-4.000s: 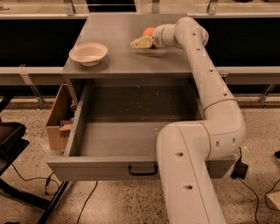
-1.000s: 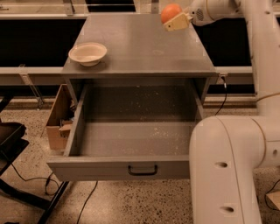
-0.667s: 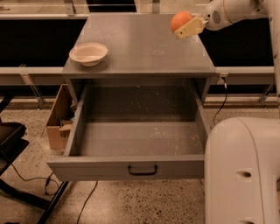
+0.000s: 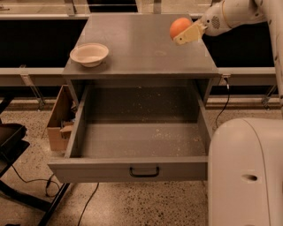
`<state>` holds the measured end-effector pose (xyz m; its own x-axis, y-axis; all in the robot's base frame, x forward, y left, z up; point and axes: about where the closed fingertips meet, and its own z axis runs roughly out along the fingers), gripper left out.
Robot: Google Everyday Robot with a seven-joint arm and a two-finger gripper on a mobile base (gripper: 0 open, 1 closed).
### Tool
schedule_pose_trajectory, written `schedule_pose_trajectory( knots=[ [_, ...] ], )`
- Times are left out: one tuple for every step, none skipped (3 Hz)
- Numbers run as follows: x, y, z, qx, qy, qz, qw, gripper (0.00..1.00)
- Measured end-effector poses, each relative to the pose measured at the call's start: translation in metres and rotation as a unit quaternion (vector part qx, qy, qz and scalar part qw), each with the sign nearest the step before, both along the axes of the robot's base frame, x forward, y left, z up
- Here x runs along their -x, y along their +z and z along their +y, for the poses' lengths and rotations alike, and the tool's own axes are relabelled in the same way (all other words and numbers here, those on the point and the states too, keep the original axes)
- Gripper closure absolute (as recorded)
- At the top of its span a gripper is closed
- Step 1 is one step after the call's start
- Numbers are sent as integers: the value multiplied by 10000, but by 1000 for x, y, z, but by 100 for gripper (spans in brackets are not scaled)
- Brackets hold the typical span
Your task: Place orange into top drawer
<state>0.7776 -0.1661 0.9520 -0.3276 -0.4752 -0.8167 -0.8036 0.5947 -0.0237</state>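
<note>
Place: seemingly a robot test lab or workshop rather than a home.
Floor: hard speckled floor (image 4: 146,208) with a loose cable (image 4: 89,199) trailing over it.
Furniture: one plain grey cabinet (image 4: 141,55), its top drawer (image 4: 141,170) open, and a cardboard box (image 4: 56,120) beside it.
Backdrop: metal rails (image 4: 250,71) before dark panels.
Robot: white arm (image 4: 241,12); gripper (image 4: 183,33) above the cabinet's right rear, clasping an orange (image 4: 177,26).

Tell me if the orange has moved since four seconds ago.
Yes. The orange, held in the gripper, has moved right, farther from the bowl, and now shows against the right side of the cabinet top.
</note>
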Motion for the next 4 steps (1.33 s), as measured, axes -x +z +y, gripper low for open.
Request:
schedule_pose_trajectory(
  knots=[
    [12,-19,5,-139,174,203,9995,100],
    [55,12,-10,-255,155,13,9996,100],
    [117,42,-10,-275,187,-37,9994,100],
    [161,13,6,-270,396,250,9985,100]
  ],
)
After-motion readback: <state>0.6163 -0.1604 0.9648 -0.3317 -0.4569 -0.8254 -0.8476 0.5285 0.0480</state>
